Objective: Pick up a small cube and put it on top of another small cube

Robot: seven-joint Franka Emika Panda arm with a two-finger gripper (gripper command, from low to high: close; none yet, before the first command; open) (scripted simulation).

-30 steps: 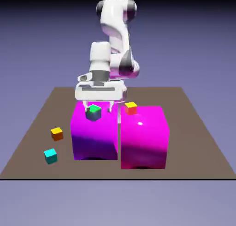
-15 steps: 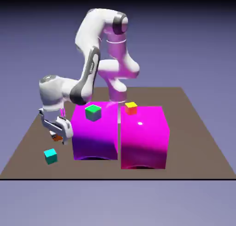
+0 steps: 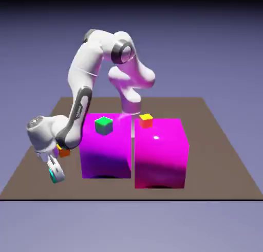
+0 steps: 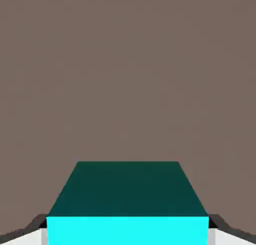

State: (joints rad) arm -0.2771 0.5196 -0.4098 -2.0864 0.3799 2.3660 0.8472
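Hand view shows the gripper (image 4: 128,234) clamped on the cyan cube (image 4: 128,189) at the tabletop (image 4: 128,79); grasping seems done. Next: lift straight up, clear the magenta block (image 3: 106,153), approach the green cube (image 3: 104,126).

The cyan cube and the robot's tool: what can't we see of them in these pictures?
- Cyan cube, exterior view: mostly hidden behind the tool.
- Cyan cube, hand view: its lower part is cut off by the bottom edge.
- Tool's finger tips, hand view: mostly cut off by the bottom edge.
- Cube's underside: facing away in both views.
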